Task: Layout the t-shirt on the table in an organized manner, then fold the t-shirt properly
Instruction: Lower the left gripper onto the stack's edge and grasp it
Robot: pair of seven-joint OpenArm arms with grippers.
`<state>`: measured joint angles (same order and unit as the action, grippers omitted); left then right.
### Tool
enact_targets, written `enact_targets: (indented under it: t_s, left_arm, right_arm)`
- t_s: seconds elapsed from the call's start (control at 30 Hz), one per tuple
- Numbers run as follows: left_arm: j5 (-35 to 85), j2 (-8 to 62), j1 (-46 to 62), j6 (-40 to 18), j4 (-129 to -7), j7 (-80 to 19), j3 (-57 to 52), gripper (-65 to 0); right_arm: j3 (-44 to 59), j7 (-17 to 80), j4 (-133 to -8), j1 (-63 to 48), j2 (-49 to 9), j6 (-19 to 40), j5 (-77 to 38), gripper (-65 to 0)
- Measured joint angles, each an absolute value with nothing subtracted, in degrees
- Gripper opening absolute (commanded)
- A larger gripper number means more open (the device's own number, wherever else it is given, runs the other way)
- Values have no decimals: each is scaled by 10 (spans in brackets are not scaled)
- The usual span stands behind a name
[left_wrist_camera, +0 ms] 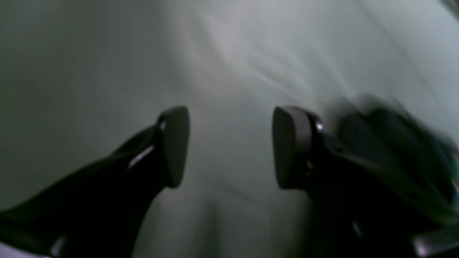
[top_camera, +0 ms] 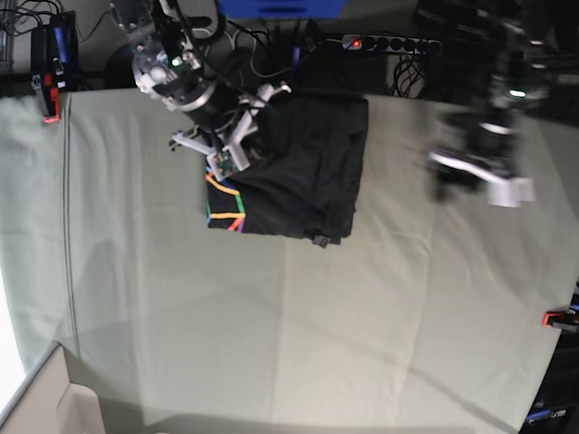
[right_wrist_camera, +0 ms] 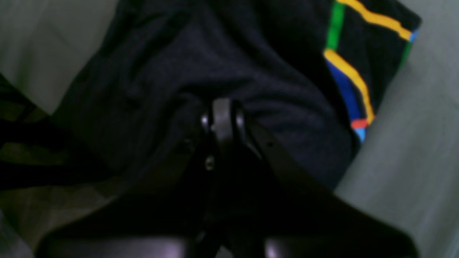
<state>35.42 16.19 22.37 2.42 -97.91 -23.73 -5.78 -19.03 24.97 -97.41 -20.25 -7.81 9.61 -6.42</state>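
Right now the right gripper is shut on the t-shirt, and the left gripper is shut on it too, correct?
Only half right. The right gripper is shut on the t-shirt, but the left gripper is open and holds nothing; the left wrist view shows only the table between its pads.

Cloth-covered table carries the folded black t-shirt.
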Motion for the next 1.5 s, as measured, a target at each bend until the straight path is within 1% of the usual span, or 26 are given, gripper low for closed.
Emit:
enact_targets:
  t_s: [0.1,0.2,0.27,0.37,0.47,0.63,0.83,0.97,1.07,1.17,1.2,1.37,1.5]
  left_arm:
    - [351,162,222,26,-981,-230,28,-288]
    - [347,145,212,28,-973,-233,81,-289]
    - [350,138,211,21,-959,-233,86,-290]
    - [343,134,221,34,-945,-233,80,-292]
    - [347,130,227,31,-945,-235,84,-293]
    - [346,132,233,30,-944,-234,85,-296]
    - [346,135,226,29,-934,-232,130,-391]
    - [346,135,209,30,-907,-233,147,-438]
    - [346,135,212,29,-906,-230,145,-518]
    - [350,149,216,28,-921,-234,142,-629]
    - [353,156,216,28,-928,-234,135,-650]
    - [350,162,213,29,-959,-232,97,-650]
    - [348,163,216,28,-960,-233,80,-650]
  right_arm:
    - [-187,246,-974,-194,-84,96,-64,-650]
    - [-150,249,-974,-198,-96,98,-64,-650]
    - [-125,253,-974,-199,-100,96,-63,-650]
    - [-105,252,-974,-197,-101,96,-64,-650]
    - [-78,251,-974,-199,-101,96,-64,-650]
    - [-77,250,-975,-197,-101,96,-64,-650]
    - [-81,250,-974,-198,-96,96,-64,-650]
    - [-79,250,-974,-197,-95,96,-64,-650]
    - [-79,250,-974,-199,-95,96,-64,-650]
    - [-79,252,-974,-201,-97,96,-64,-650]
    - [-78,252,-974,-202,-98,96,-65,-650]
    - [-78,252,-974,-202,-98,96,-64,-650]
    - [-78,253,-974,-204,-97,96,-64,-650]
